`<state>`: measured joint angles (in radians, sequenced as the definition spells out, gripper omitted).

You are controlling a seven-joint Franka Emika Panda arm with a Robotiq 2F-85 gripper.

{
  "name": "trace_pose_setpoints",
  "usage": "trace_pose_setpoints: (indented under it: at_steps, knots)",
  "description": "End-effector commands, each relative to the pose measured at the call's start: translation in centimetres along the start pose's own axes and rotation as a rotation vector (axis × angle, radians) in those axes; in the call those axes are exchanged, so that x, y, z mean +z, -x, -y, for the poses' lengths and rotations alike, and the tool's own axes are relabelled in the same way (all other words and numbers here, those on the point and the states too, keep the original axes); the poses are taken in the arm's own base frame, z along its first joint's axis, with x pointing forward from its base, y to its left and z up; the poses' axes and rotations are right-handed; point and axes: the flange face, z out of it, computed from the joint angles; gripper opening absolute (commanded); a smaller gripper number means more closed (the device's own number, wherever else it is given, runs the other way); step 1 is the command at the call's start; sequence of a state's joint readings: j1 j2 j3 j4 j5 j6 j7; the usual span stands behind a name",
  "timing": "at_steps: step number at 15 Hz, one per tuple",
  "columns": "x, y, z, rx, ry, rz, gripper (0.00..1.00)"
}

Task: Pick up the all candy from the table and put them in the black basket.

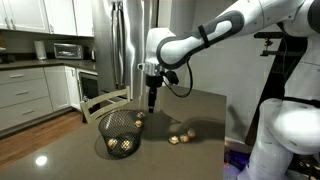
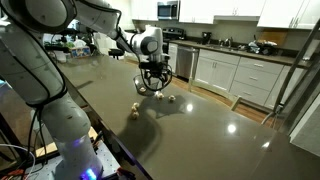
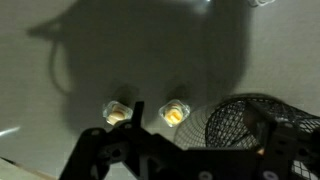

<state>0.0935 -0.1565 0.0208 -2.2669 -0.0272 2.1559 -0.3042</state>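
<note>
Loose candies (image 3: 117, 112) lie on the table (image 1: 200, 105) near the black basket (image 1: 122, 133), which holds others, while the gripper (image 1: 151, 100) hangs above with jaws spread; an off-centre descent could knock a wrapped candy sliding away.

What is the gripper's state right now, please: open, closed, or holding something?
Gripper: open, holding nothing, hovering over the table near the black basket.
</note>
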Motion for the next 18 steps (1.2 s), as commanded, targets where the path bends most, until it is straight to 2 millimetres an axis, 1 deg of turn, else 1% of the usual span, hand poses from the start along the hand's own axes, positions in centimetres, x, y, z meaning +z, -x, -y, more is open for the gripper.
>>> trace_pose_setpoints:
  at_steps: [1, 3, 5, 10, 13, 18]
  knots:
    - [2.6, -1.7, -0.7, 0.008, -0.005, 0.037, 1.00]
    - [3.6, -2.8, -0.7, 0.005, -0.006, 0.044, 1.00]
    - [4.1, -3.9, -0.8, 0.007, 0.003, 0.050, 1.00]
    - [4.2, -5.9, -2.1, 0.020, 0.082, 0.033, 1.00]
    - [4.2, -6.5, -3.0, 0.041, 0.134, 0.029, 1.00]
    - [4.8, -6.6, -4.4, 0.094, 0.083, 0.062, 1.00]
